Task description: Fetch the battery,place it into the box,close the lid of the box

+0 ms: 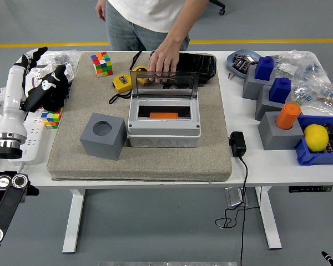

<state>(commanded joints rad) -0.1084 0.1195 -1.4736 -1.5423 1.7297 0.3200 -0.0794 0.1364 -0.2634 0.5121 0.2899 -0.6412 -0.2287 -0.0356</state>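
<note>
The orange battery lies inside the grey box, whose clear lid stands upright. A person's hand rests on the lid's far edge. The left robot hand is held far left above the tabletop, fingers relaxed and empty.

The person at the far side is cut off by the top edge — only the torso, arms and upper legs show. Their hand hides part of the black tray behind the box's raised lid. The left arm runs off the left edge — its fingers are open and empty.
</note>
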